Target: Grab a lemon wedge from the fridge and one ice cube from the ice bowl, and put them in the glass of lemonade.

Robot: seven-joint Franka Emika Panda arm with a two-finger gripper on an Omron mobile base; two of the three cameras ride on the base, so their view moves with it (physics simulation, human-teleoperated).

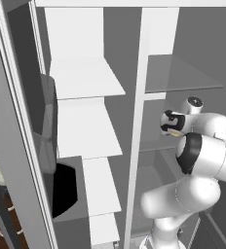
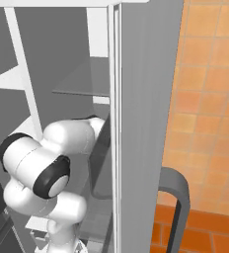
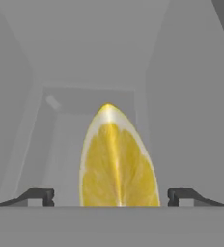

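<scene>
The yellow lemon wedge (image 3: 116, 159) stands cut face toward me on a grey shelf inside the fridge (image 1: 85, 78). It sits right between the two dark fingertips (image 3: 36, 195) of my gripper (image 3: 109, 195), with a gap on each side, so the jaws are open and nothing is gripped. In the left base view the hand (image 1: 173, 121) reaches into the right compartment of the fridge, and a sliver of the lemon wedge (image 1: 176, 133) shows at its tip. The ice bowl is out of view, and the glass of lemonade shows at the left edge of the left base view.
A white upright divider (image 1: 137, 146) splits the fridge, with white shelves (image 1: 88, 131) to its left and a grey shelf (image 1: 178, 73) above the hand. The open door's edge (image 2: 141, 123) and its dark handle (image 2: 178, 197) stand close to the right of the arm, before an orange tiled wall (image 2: 210, 99).
</scene>
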